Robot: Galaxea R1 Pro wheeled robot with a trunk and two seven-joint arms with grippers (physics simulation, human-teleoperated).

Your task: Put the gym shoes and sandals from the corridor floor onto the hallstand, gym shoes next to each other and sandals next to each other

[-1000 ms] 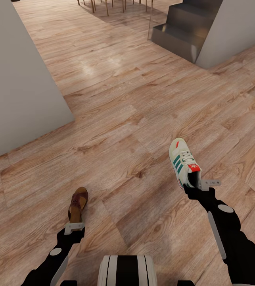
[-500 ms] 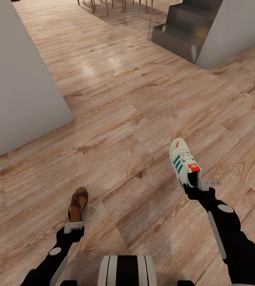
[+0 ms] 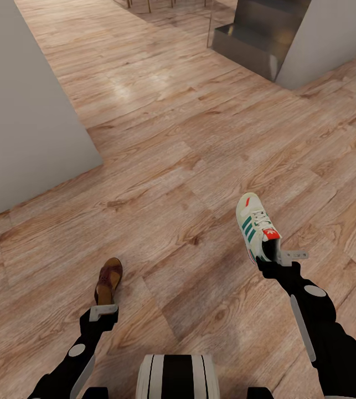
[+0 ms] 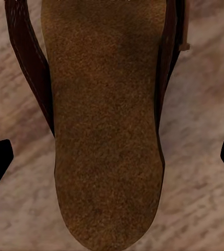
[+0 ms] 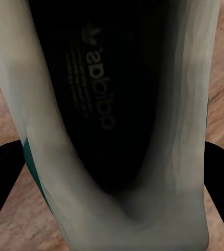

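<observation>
Each arm has one shoe before it heel-first, its long axis running straight out from the jaws and away from the robot over the corridor floor: the left gripper is open around the heel of a brown sandal still on the floor, the right gripper is clamped on the heel of a white gym shoe with green stripes. In the right wrist view the dark insole reads "adidas" under a trefoil mark. The hallstand lies somewhere out of these frames, so I judge that the base must travel before the gym shoe can be set down.
</observation>
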